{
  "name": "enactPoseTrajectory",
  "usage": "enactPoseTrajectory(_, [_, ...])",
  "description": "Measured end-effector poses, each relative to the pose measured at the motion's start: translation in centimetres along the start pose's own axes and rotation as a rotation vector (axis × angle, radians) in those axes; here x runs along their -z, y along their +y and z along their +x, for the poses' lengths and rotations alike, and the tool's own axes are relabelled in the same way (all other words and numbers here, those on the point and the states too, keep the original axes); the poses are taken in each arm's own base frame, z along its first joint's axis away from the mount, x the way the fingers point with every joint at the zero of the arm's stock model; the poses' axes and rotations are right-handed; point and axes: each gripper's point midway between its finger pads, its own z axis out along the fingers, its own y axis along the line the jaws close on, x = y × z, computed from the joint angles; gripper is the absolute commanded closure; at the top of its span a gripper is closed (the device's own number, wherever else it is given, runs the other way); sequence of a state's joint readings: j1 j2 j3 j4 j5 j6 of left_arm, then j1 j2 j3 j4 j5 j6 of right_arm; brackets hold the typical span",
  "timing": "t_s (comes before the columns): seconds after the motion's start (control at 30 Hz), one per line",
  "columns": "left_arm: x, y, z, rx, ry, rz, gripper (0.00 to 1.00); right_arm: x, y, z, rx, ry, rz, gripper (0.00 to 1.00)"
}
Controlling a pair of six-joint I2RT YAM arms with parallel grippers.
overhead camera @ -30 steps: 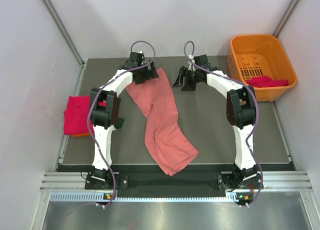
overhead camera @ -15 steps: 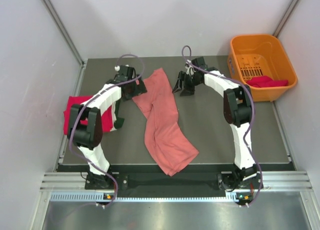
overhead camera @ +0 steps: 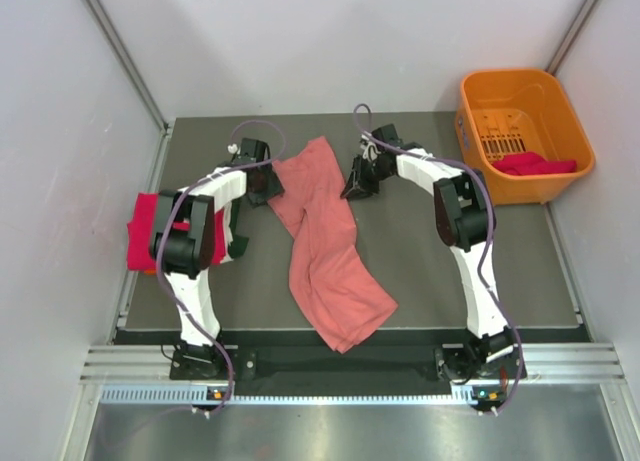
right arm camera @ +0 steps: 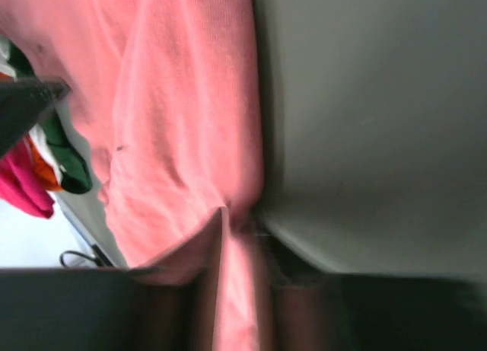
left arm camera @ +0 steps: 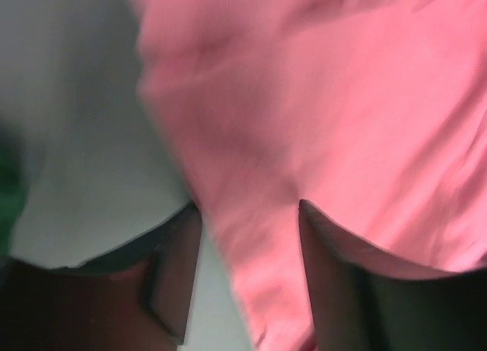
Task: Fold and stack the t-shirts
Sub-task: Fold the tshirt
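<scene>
A long salmon-pink t-shirt (overhead camera: 325, 251) lies crumpled down the middle of the table. My left gripper (overhead camera: 265, 183) is at the left edge of its far end. In the left wrist view that gripper (left arm camera: 247, 214) is open, and the pink cloth (left arm camera: 319, 107) lies between its fingers with a gap of table beside the left one. My right gripper (overhead camera: 358, 181) is at the right edge of the same end. In the right wrist view it (right arm camera: 242, 218) is shut on a narrow fold of the pink cloth (right arm camera: 183, 115).
A magenta-red folded pile (overhead camera: 150, 231) sits at the table's left edge, with a bit of dark green cloth (overhead camera: 238, 246) beside it. An orange plastic basket (overhead camera: 520, 91) at the back right holds another magenta-red shirt (overhead camera: 535, 164). Grey walls enclose the table.
The left gripper has moved left and nearer, to the shirt's left edge, and its jaws have narrowed. The right gripper has slid left to the shirt's right edge and closed on the cloth.
</scene>
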State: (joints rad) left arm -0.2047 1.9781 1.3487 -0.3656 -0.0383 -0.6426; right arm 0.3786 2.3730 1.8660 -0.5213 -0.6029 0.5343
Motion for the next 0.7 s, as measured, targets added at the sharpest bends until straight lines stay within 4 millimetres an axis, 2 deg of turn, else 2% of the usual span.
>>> enactPoseTrajectory(0.07, [-1.0, -0.9, -1.4, 0.012, -0.018, 0.023, 0.58, -0.2, -0.2, -0.1, -0.012, -0.004, 0.007, 1.0])
enactPoseTrajectory(0.13, [-2.1, -1.9, -2.8, 0.019, -0.026, 0.05, 0.68, 0.0, -0.4, -0.4, -0.028, -0.012, 0.012, 1.0])
enactPoseTrajectory(0.2, [-3.1, -3.0, -4.1, 0.026, -0.032, 0.081, 0.84, 0.1, -0.7, -0.8, -0.033, -0.023, 0.012, 1.0])
enactPoseTrajectory(0.23, [-3.7, -3.4, -4.6, 0.026, -0.033, 0.097, 0.85, 0.3, -0.9, -1.1, -0.042, -0.032, 0.012, 1.0])
enactPoseTrajectory(0.27, [-4.1, -3.9, -5.2, 0.021, -0.038, 0.114, 1.0, 0.5, -1.2, -1.4, -0.047, -0.04, 0.011, 1.0])
enactPoseTrajectory(0.4, [-5.8, -5.9, -7.2, 0.008, -0.042, 0.18, 1.0, 1.5, -3.4, -2.8, -0.081, -0.081, 0.016, 1.0])
enactPoseTrajectory(0.6, [-8.7, -11.3, -10.0, -0.015, -0.044, 0.365, 1.0, 3.7, -6.6, -5.1, -0.145, -0.15, -0.001, 1.0])
enactPoseTrajectory(0.67, [-9.5, -13.3, -10.7, -0.034, -0.052, 0.437, 0.96, 4.2, -7.2, -5.5, -0.157, -0.175, -0.005, 1.0])
enactPoseTrajectory(0.7, [-9.8, -14.1, -10.8, -0.044, -0.054, 0.465, 0.89, 4.4, -7.4, -5.6, -0.165, -0.186, -0.007, 1.0])
